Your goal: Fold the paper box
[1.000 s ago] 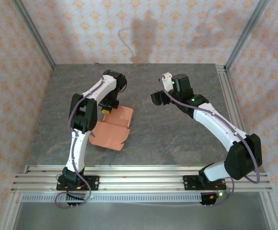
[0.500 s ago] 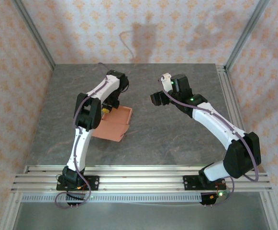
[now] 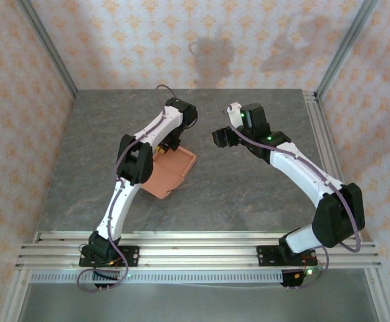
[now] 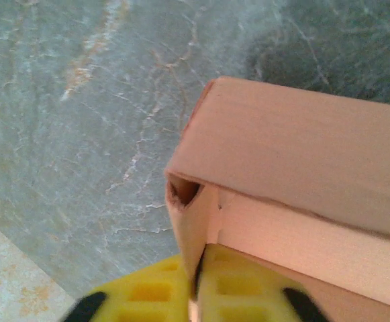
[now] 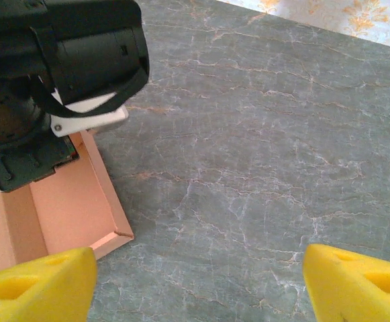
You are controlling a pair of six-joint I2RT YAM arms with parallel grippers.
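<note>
The paper box (image 3: 176, 172) is salmon-orange card, partly folded with raised walls, and lies on the table left of centre. My left gripper (image 3: 162, 151) stands at its far left corner. In the left wrist view its yellow pads (image 4: 241, 288) are shut on a thin upright wall of the paper box (image 4: 295, 154), whose corner gapes just above them. My right gripper (image 3: 221, 137) hovers to the right of the box, open. In the right wrist view its yellow fingertips (image 5: 33, 282) stand wide apart over bare table, with the box's corner (image 5: 74, 201) at lower left.
The grey marbled table (image 3: 248, 188) has free room right of and behind the box. The left arm's black wrist (image 5: 47, 60) looms over the box in the right wrist view. Metal frame posts and patterned walls enclose the table; an aluminium rail (image 3: 201, 248) runs along the near edge.
The left arm has swung right and away from the near edge, dragging the paper box with it. The right arm has not moved.
</note>
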